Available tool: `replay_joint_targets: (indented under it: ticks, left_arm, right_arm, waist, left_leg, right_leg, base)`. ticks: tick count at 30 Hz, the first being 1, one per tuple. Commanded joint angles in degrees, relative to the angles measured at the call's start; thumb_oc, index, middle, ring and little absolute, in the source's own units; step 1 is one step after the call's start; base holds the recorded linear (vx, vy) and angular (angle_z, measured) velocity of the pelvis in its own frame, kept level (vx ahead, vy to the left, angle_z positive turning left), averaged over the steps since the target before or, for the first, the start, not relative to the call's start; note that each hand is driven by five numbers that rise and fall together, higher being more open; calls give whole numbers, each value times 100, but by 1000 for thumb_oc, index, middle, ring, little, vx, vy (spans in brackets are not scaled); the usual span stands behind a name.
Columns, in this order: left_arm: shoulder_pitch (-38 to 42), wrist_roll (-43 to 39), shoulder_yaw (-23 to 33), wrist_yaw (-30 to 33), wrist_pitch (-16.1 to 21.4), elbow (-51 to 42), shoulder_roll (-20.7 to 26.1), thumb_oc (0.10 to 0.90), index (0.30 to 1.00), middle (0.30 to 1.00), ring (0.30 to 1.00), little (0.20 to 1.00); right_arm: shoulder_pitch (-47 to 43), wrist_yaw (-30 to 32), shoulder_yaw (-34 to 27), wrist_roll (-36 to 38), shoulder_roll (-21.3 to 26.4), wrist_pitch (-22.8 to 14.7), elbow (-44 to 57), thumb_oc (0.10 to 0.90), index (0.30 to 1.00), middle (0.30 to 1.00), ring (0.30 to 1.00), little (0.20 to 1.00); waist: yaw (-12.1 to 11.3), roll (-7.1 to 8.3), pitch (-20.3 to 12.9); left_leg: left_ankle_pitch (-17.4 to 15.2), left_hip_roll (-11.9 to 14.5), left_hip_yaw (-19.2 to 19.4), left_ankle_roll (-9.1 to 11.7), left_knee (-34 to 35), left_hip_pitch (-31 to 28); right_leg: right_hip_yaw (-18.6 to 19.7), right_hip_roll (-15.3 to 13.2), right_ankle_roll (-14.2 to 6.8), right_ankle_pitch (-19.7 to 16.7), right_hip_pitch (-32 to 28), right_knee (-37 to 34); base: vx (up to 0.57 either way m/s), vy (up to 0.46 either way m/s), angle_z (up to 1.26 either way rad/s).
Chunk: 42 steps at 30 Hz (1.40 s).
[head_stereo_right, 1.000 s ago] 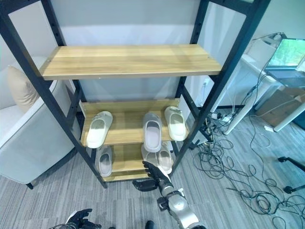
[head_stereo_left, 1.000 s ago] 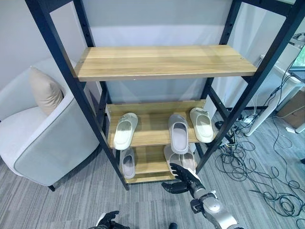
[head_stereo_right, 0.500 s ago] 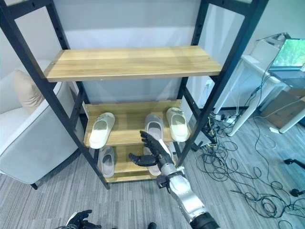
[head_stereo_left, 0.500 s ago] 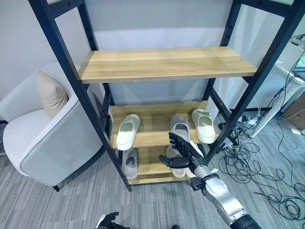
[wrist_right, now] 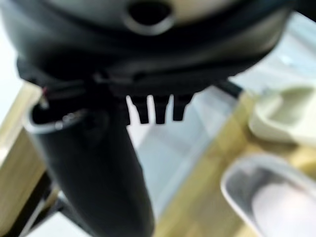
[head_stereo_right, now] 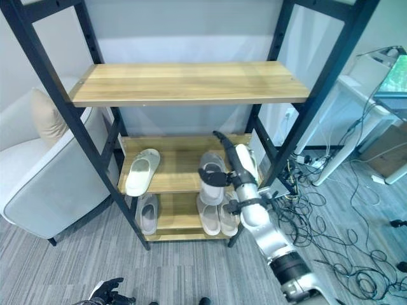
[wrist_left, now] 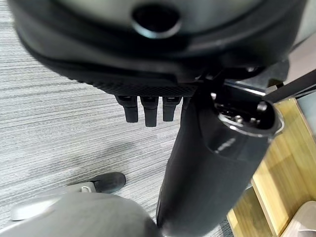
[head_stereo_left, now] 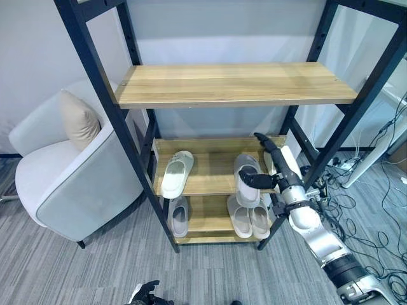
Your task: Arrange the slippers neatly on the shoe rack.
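Right hand (head_stereo_left: 272, 166) is now reaching onto the middle shelf (head_stereo_left: 210, 166) — up from the rack's foot a second ago, fingers spread. Thumb is nearing the grey slipper (head_stereo_left: 245, 178) at the front edge — probably straightening it next.

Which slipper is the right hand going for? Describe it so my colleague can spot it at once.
Find the black-framed shoe rack and its middle wooden shelf. Three slippers lie there; the right hand, fingers straight, reaches beside the grey slipper in the middle. It is grey and overhangs the front edge, unlike the cream slippers either side.
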<state>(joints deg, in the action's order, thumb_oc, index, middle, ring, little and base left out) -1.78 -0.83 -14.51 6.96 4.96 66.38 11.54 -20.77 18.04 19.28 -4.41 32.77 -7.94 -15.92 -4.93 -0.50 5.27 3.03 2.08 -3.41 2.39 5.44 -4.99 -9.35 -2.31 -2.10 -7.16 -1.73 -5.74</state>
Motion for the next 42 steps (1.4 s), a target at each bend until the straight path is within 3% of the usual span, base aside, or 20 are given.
replay_joint_targets:
  ticks: [1,9,34,42]
  left_arm:
    - [-51,255,-531,-8,81,345,-136,800,900,900,900,900]
    - [-120,129,-664,-23,136,288,-137,800,900,900,900,900]
    - [217,-220,-890,102,186,41,-71,800,900,900,900,900]
    - [291,-315,-950,157,211,3,-46,800,900,900,900,900]
  right_arm:
    - [-1263,543,-149,-775,586,-187,-179,800,900,900,900,900]
    - [-1910,443,426,-1193,1422,117,-1140,800,900,900,900,900]
    - [-3144,727,851,-897,1085,345,-2896,800,900,900,900,900]
    - [-3602,771,1257,-1201,1132,490,-3500,800,900,900,900,900]
  waist:
    - [-211,131,119]
    - [-213,200,247]
    - [-463,290,529]
    - [-523,300,588]
  left_leg:
    - [-458,-219,26,-59,-44,94]
    - [-360,-237,-86,-18,-44,358]
    - [-218,-289,-402,15,-44,763]
    - [-182,-299,-473,29,-44,850]
  right_leg:
    - [49,-17,-323,843,-291,74]
    - [-29,-21,-343,802,-89,74]
    - [-249,-49,-335,796,182,74]
    - [-302,-44,-334,796,237,74]
  base:
    - [6,5,5]
    - [0,7,9]
    - [-3,2,7]
    - [5,-1,8]
